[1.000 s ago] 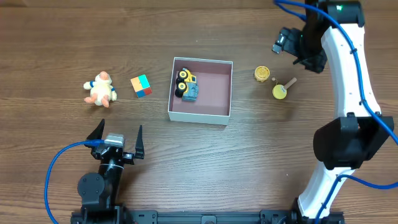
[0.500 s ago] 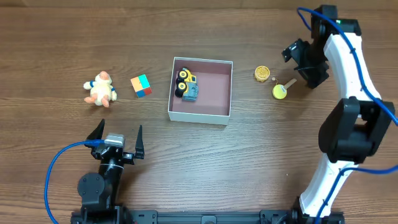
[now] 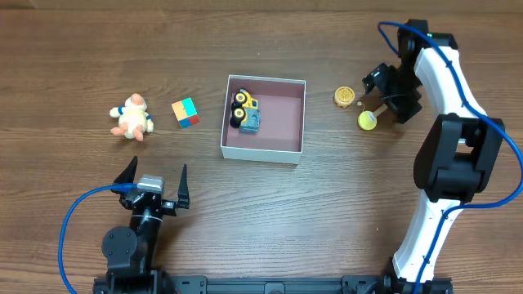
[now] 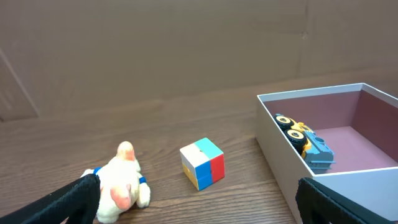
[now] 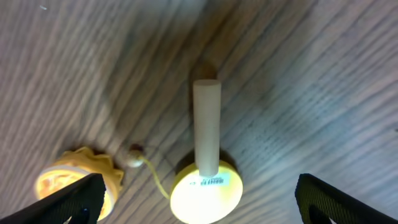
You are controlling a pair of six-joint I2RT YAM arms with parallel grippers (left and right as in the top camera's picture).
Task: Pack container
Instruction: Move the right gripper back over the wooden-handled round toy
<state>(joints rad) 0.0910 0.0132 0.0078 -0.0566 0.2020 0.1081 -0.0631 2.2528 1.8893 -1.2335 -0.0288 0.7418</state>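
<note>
Overhead: container sits on brown wood-grain table.

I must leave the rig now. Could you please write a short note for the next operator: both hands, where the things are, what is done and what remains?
Left hand: open, low near its own base, holding nothing.
Right hand: open, above the yellow peg toy, not gripping it.
Container: holds the toy truck.
Done: truck packed.
Left to pack: the peg toy and the yellow round toy, both to the right of the container; the colour cube and the plush duck, both to its left.
</note>
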